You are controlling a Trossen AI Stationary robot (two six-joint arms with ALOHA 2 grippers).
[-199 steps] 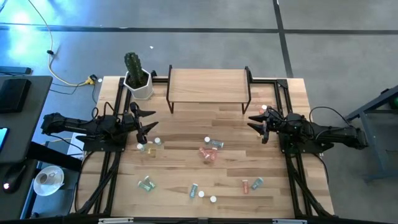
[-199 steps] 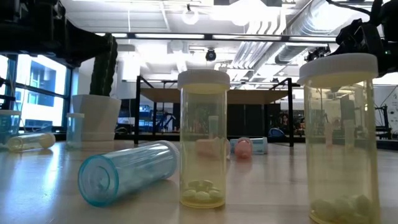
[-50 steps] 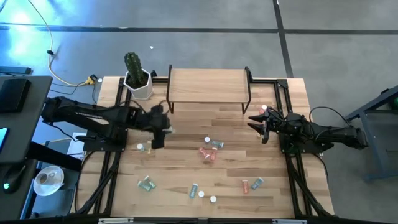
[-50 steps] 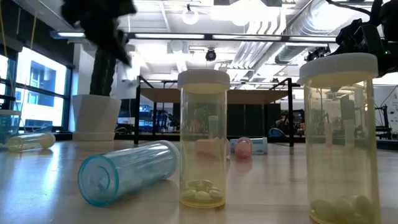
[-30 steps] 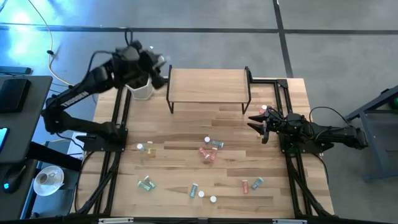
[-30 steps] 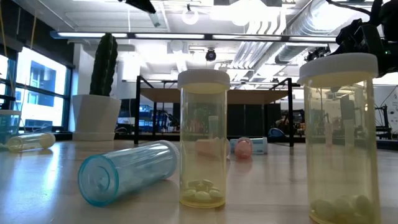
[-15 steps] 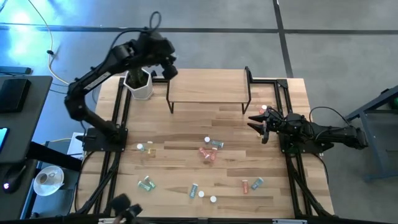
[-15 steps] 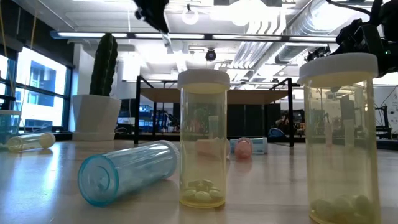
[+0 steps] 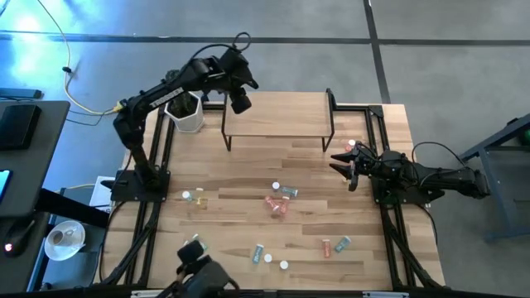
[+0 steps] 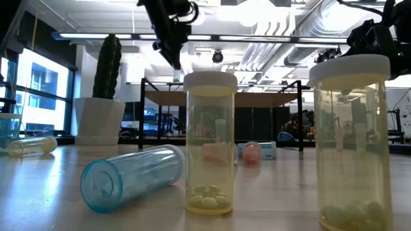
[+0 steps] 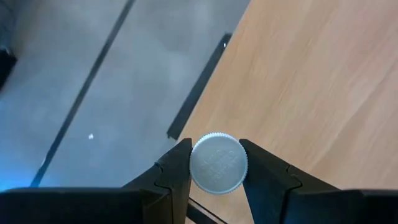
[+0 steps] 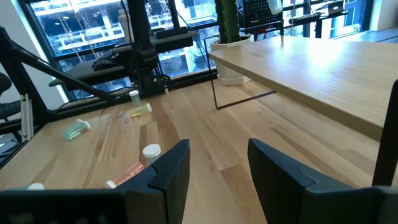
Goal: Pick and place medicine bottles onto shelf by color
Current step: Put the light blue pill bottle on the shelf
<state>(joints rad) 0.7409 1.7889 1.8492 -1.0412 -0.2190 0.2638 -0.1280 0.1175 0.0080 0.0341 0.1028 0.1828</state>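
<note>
Above shelf [image 9: 277,113] left corner, left gripper [image 11: 217,167] clamps bottle [image 11: 218,163] by white cap (colour hidden). Better shift further inward before lowering, keep bottle upright. Right gripper [image 12: 219,163] waits at table right edge, fingers apart, empty.

The left end effector [image 9: 241,103] hangs above the shelf's [image 9: 277,112] left rear corner, a bottle [image 11: 218,163] between its fingers. The cactus pot [image 9: 185,109] stands just to its left, while loose bottles [image 9: 279,199] lie on the worktop [image 9: 248,165] well in front of it.

Wooden table [image 9: 315,174] — scattered medicine bottles [image 9: 280,199], shelf [image 9: 277,114]
</note>
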